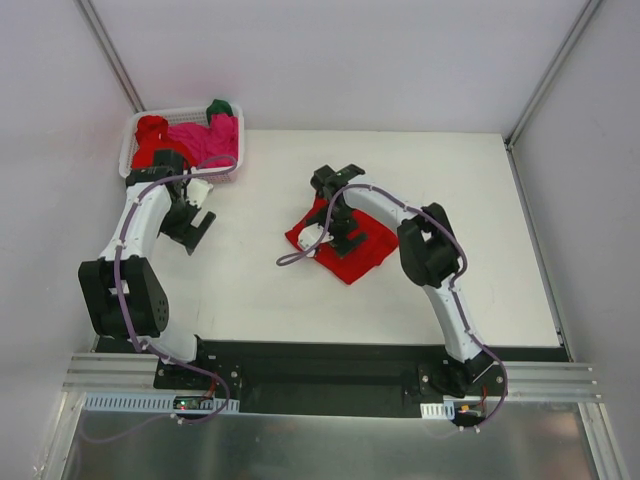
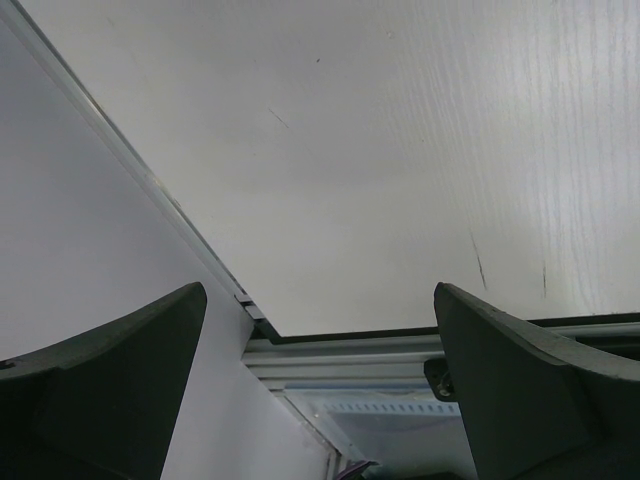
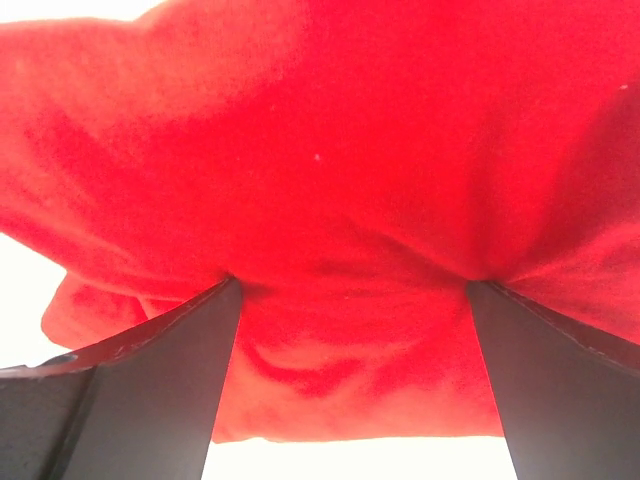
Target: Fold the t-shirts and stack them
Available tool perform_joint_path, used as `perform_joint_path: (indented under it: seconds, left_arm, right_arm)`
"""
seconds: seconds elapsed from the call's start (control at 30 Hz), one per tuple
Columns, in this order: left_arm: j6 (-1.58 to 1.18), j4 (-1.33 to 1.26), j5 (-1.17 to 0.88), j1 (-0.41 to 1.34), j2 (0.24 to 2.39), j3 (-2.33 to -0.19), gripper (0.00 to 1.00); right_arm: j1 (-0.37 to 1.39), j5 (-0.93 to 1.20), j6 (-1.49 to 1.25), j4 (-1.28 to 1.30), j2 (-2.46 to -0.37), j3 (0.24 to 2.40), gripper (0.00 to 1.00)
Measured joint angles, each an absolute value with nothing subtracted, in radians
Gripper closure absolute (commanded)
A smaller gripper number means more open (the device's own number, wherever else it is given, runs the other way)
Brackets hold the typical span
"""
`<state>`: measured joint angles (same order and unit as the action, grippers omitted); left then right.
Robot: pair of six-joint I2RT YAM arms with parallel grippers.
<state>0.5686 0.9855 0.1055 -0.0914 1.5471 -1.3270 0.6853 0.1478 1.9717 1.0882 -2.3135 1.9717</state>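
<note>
Right pincer [image 3: 352, 283], spread wide, presses into the red t-shirt [image 3: 330, 130]; close only once both tips bracket one fold. Left pincer [image 2: 320, 290] hangs released.

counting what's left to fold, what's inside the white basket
The basket holds a bunched red t-shirt at left, a magenta-pink t-shirt at right and a dark green t-shirt at the far rim. The left arm covers its near edge; anything beneath the shirts is hidden.
</note>
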Motion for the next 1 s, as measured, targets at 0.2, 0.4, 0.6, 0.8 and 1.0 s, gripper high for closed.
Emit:
perform_joint_path:
  seconds: [0.2,0.4,0.6,0.8,1.0]
  left_arm:
    - [0.569,0.986,0.105,-0.091,1.557,-1.348,0.01]
    - [0.569,0.984,0.105,-0.077,1.57,-1.372,0.01]
    - [0.569,0.984,0.105,-0.064,1.571,-1.385,0.01]
    - [0.569,0.985,0.106,-0.054,1.571,-1.387,0.01]
    - [0.569,0.985,0.106,-0.051,1.571,-1.387,0.01]
  right_arm:
    - [0.683,0.13,1.976,1.198,-2.357,2.062,0.0]
    - [0.662,0.129,1.972,1.207,-2.307,1.967,0.0]
    - [0.643,0.147,1.908,1.259,-2.251,1.877,0.0]
    - [0.62,0.22,1.792,1.261,-2.25,1.879,0.0]
    - [0.608,0.258,1.75,1.246,-2.169,1.736,0.0]
